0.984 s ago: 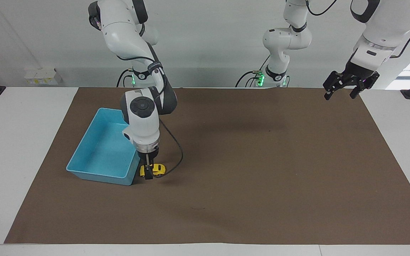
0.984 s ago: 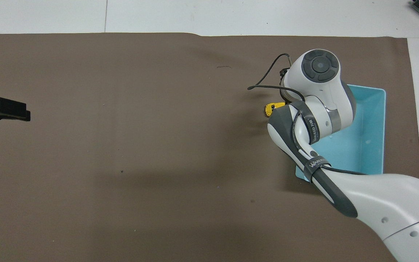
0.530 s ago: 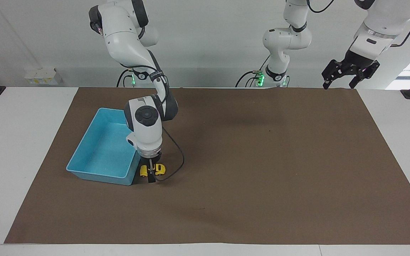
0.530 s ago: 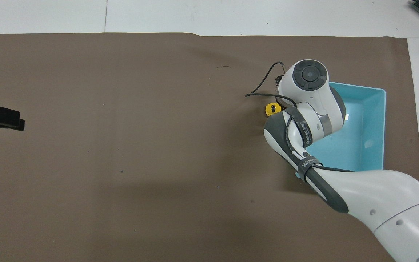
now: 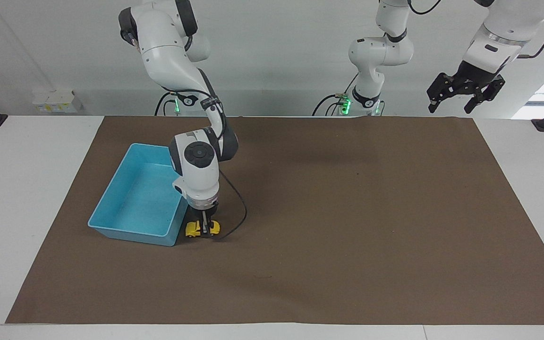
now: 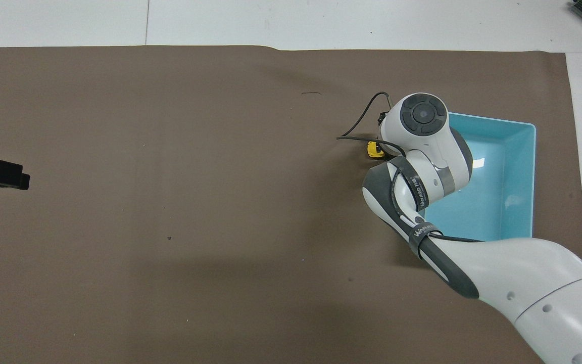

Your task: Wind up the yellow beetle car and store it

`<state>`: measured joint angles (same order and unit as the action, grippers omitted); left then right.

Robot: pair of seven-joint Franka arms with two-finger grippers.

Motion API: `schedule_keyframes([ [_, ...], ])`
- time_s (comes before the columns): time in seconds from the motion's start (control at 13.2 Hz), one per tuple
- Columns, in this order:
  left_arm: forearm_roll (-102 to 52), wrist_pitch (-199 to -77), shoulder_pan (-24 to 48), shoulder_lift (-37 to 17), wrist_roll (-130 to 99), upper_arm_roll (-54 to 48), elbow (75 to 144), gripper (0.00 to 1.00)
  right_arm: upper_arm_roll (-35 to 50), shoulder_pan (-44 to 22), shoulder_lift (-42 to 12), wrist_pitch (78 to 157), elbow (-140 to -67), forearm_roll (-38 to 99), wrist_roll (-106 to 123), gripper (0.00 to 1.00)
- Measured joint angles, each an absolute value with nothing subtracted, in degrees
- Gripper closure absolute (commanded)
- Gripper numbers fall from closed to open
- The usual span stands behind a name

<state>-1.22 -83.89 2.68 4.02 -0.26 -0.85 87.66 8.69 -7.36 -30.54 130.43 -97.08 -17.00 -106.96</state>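
Only tiny, rounded yellow beetle car [image 5: 201, 229]

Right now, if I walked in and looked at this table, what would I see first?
Probably the blue tray on the brown mat, toward the right arm's end of the table. Then the tiny yellow car on the mat right beside the tray, with the right gripper down around it. The left gripper waits high over the mat's edge at the left arm's end.
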Motion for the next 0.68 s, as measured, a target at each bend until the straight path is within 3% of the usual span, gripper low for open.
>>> schedule_keyframes([
  [0.38, -1.2, -84.4, 2.7, 4.0, -1.2, -0.7, 87.7, 0.00, 8.8, -9.5, -29.6, 125.7, -94.3, -17.1, -107.0, 1.00],
  [0.68, -1.2, -84.4, 2.7, 4.0, -1.3, -0.7, 87.7, 0.00, 9.7, -9.5, -25.1, 122.2, -93.6, -17.1, -105.9, 1.00],
])
